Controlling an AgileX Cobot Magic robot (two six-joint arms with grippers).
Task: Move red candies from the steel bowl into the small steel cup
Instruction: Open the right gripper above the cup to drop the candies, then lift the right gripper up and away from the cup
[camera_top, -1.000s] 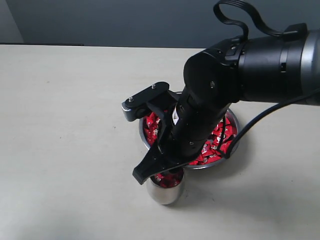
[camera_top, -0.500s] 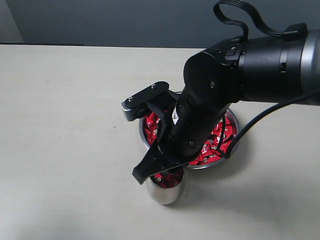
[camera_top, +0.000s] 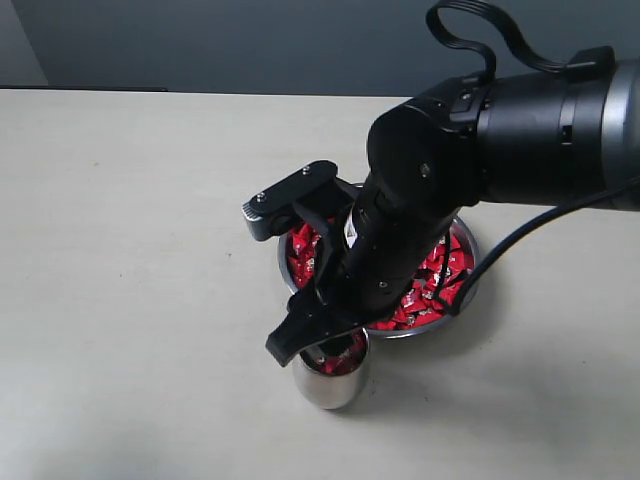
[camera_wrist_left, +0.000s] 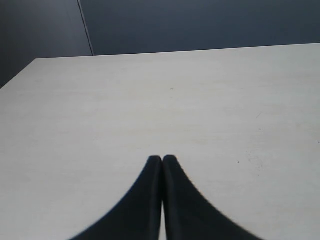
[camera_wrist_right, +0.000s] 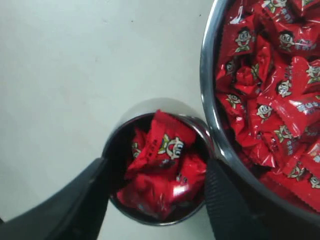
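Observation:
The small steel cup (camera_wrist_right: 150, 112) (camera_top: 328, 385) stands on the table just beside the steel bowl (camera_wrist_right: 210, 100) (camera_top: 472, 285). Several red candies (camera_wrist_right: 162, 165) fill the cup, and many more red candies (camera_wrist_right: 270, 90) (camera_top: 432, 285) lie in the bowl. My right gripper (camera_wrist_right: 156, 192) (camera_top: 312, 345) hovers right above the cup, open, its fingers (camera_wrist_right: 222, 200) spread on either side of the cup's mouth with nothing held between them. My left gripper (camera_wrist_left: 162, 161) is shut over bare table, holding nothing, and the exterior view does not include it.
The pale table top (camera_top: 140, 250) stretches wide to the left of the cup and bowl. A dark wall (camera_top: 250, 40) runs along the table's far edge. The right arm's black body (camera_top: 520, 130) and cable hang over the bowl.
The right gripper has opened wider over the cup. Cup, bowl and candies stay where they were.

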